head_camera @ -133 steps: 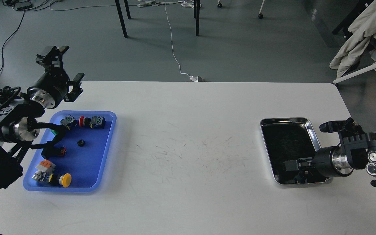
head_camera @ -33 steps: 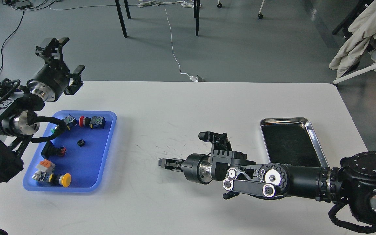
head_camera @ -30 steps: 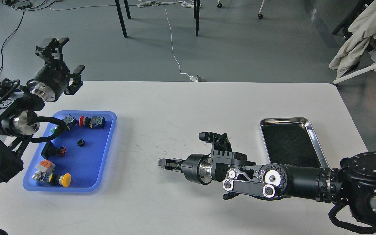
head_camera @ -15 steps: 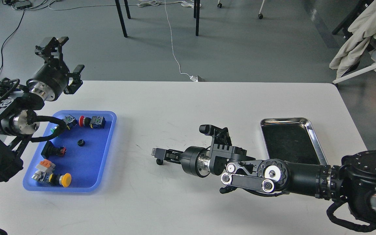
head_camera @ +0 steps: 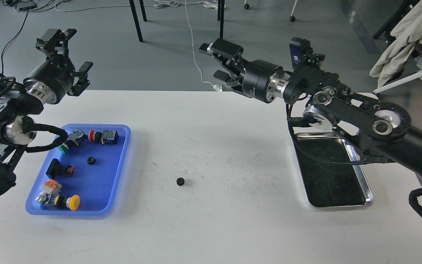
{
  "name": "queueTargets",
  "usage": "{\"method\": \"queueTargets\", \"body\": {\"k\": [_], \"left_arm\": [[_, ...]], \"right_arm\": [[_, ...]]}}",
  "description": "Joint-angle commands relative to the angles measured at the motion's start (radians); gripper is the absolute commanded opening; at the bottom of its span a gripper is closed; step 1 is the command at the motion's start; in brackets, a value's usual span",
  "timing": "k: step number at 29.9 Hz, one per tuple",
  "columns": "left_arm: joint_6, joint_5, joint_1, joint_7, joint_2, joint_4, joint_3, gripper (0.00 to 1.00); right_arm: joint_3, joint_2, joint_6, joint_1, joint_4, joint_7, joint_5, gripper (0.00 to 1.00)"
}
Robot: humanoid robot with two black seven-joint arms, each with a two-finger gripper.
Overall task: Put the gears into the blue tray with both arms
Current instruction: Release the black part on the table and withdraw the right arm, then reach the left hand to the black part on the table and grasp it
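One tiny black gear (head_camera: 180, 181) lies loose on the white table, between the two trays. Another gear (head_camera: 91, 160) sits inside the blue tray (head_camera: 117, 172) at the left, among several push-button switches. My right gripper (head_camera: 214, 61) hangs open and empty high over the table's far edge, well away from the loose gear. Open too, my left gripper (head_camera: 71, 51) is raised behind the blue tray's far left corner with nothing in it.
A shiny steel tray (head_camera: 366, 184) with a dark inside stands at the right, partly under my right arm. In the blue tray lie a yellow-capped button (head_camera: 73, 202), a red-capped one (head_camera: 92, 136) and a black switch block (head_camera: 58, 168).
My right gripper carried a gear from the steel tray to mid-table, let it go there, then swung up and back to the far side. The left gripper rose slightly.
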Motion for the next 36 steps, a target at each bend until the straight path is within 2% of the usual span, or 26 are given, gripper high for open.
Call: {"method": "queueTargets", "body": {"k": [1,3,6,9,14,16,18,21,29,36], "left_arm": [[-0.001,0.067,0.000,0.003,0.022,-0.074,0.001,0.98],[0.000,0.101,0.002,0.012,0.027,-0.123,0.001,0.98],[0.000,0.176,0.008,0.069,0.031,-0.201,0.006,0.98],[-0.001,0.306,0.005,0.095,0.031,-0.268,0.047,0.98],[-0.006,0.519,0.005,0.097,0.033,-0.423,0.142,0.98],[-0.008,0.602,0.003,0.097,0.034,-0.489,0.187,0.98],[-0.014,0.694,0.000,0.095,0.038,-0.549,0.225,0.98],[-0.021,0.856,-0.006,0.095,0.034,-0.607,0.315,0.98],[-0.005,1.381,0.028,0.083,0.030,-0.612,0.567,0.98],[0.078,1.664,0.141,0.086,-0.011,-0.516,0.595,0.98]], "right_arm": [[0.170,-0.125,0.018,-0.090,0.010,0.000,0.158,0.94],[0.250,-0.184,0.025,-0.150,-0.001,0.000,0.256,0.94],[0.321,-0.253,0.051,-0.230,-0.036,0.006,0.386,0.94],[0.367,-0.300,0.105,-0.322,-0.074,0.016,0.521,0.94],[0.468,-0.314,0.278,-0.497,-0.198,0.026,0.699,0.94],[0.485,-0.305,0.361,-0.526,-0.295,0.049,0.719,0.94],[0.488,-0.299,0.374,-0.531,-0.402,0.077,0.738,0.94],[0.486,-0.262,0.374,-0.534,-0.540,0.083,0.817,0.94],[0.486,-0.204,0.374,-0.566,-0.575,0.086,0.847,0.95],[0.476,-0.199,0.374,-0.566,-0.575,0.086,0.845,0.95]]}}
